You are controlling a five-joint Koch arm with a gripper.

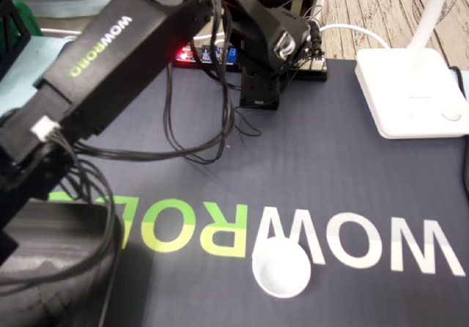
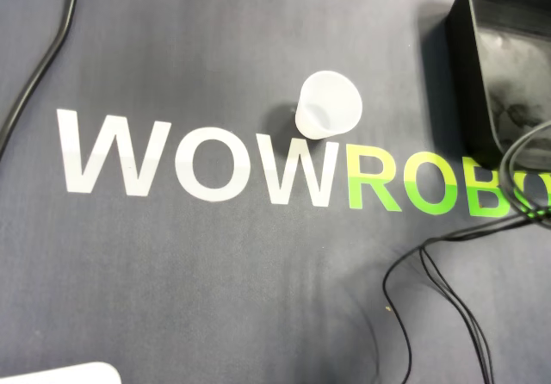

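Fixed view: the claw point(image 1: 7, 224) appears only as a dark mass at the left edge of the frame, where the arm point(image 1: 102, 63), marked WOWROBO, slopes down from its base point(image 1: 260, 85) at the top centre. The jaws are cut off by the edge and merge with the dark parts around them, so it cannot be told whether they are spread or pressed together, or whether they pinch anything. The claw hangs above the left part of a black bin point(image 1: 66, 268) in the lower left corner. Black cables point(image 1: 198, 140) sag from the arm onto the mat point(image 1: 330, 173).

The white cup point(image 1: 282, 267) stands upright on the mat at the lower centre, well apart from the claw and to its right, with the bin and the green letters of the printed word between them. It rests on the lower edge of the last white W point(image 1: 282, 232), touching nothing else.

Overhead view: the cup point(image 2: 327, 104) stands just above that same W point(image 2: 297, 173), and the bin point(image 2: 482, 65) lies to its right, clear of it. Cables point(image 2: 448, 298) trail across the mat point(image 2: 215, 298) at the lower right.

A white lamp base point(image 1: 410, 92) sits at the far right of the fixed view.
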